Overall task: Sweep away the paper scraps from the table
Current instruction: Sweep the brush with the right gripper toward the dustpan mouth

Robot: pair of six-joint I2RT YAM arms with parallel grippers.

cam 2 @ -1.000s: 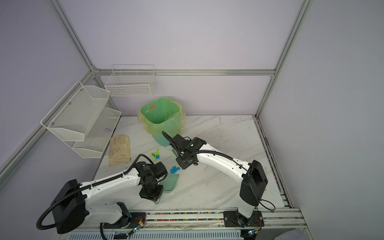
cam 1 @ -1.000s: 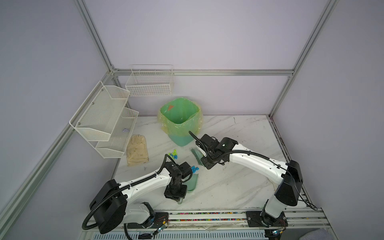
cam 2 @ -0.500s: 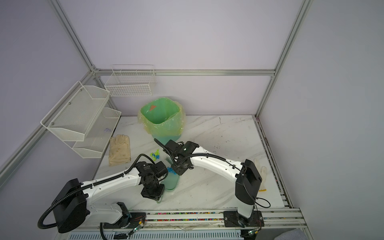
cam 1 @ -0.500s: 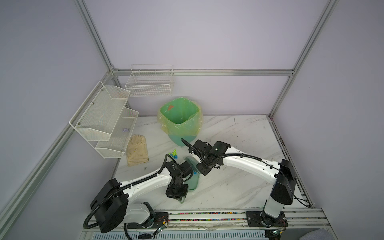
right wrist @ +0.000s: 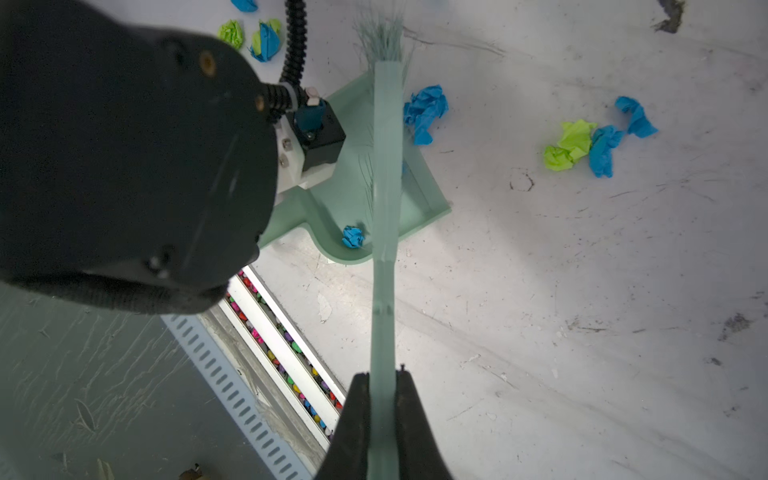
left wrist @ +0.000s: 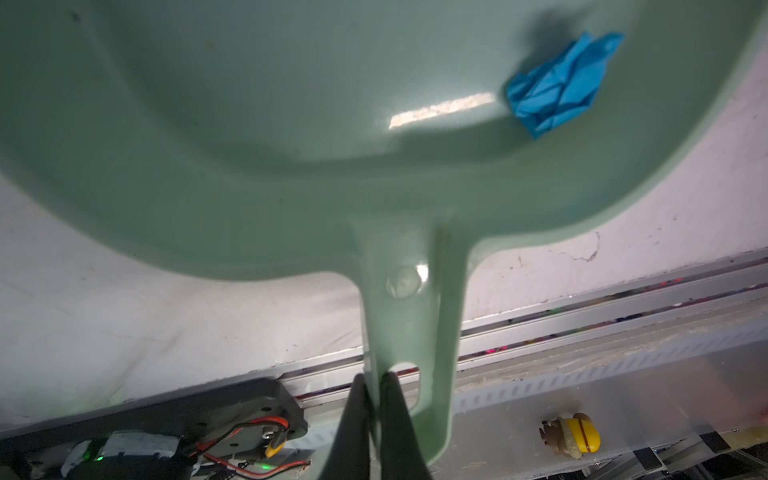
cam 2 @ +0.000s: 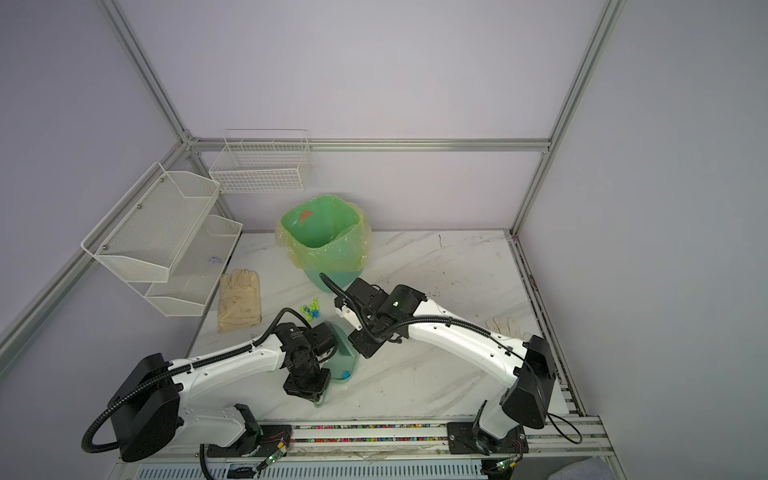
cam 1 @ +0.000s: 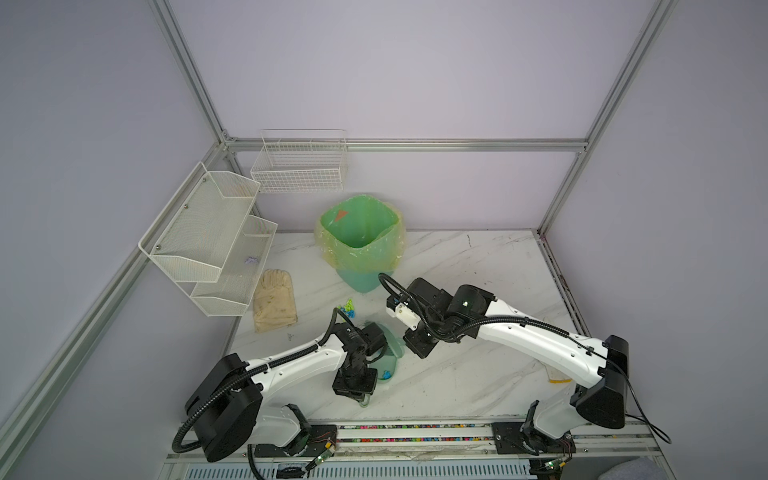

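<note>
Mid-sweep: right gripper (right wrist: pixel 381 374) is pinching the brush (right wrist: pixel 384 166), left gripper (left wrist: pixel 374 376) the dustpan (left wrist: pixel 249 124); next, dragging loose paper scraps (right wrist: pixel 577 145) off the counter (right wrist: pixel 540 332) into it.

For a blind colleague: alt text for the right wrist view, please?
The right pincer is shut on a pale green brush that extends over a matching dustpan. One blue paper scrap lies in the dustpan; more blue and lime scraps lie loose on the white table.
</note>
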